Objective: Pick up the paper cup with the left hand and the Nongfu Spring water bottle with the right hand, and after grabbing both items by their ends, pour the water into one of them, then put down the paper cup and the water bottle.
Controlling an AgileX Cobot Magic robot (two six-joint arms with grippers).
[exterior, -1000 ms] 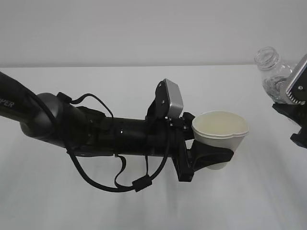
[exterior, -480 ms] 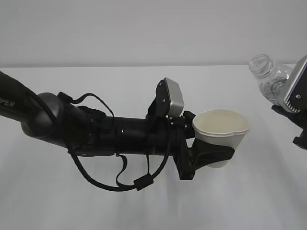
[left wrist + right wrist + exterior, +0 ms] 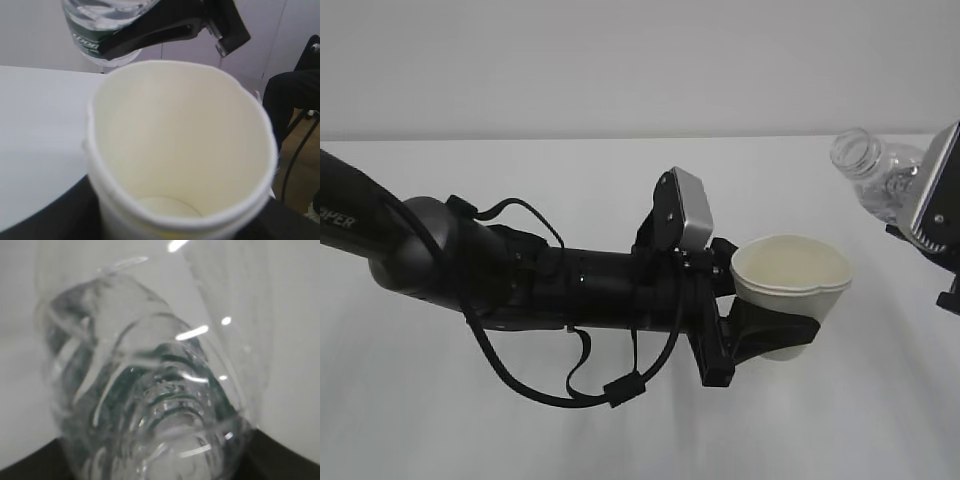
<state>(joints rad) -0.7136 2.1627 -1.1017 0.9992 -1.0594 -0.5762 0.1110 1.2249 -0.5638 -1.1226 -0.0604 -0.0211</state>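
My left hand (image 3: 765,335) clamps the white paper cup (image 3: 790,290); my right hand (image 3: 945,235) grips the clear ribbed water bottle (image 3: 870,170). I judge pouring comes next: tilt the mouth above the rim.

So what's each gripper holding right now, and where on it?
Left gripper clamps the paper cup around its lower body; right gripper holds the tilted water bottle by its lower part.
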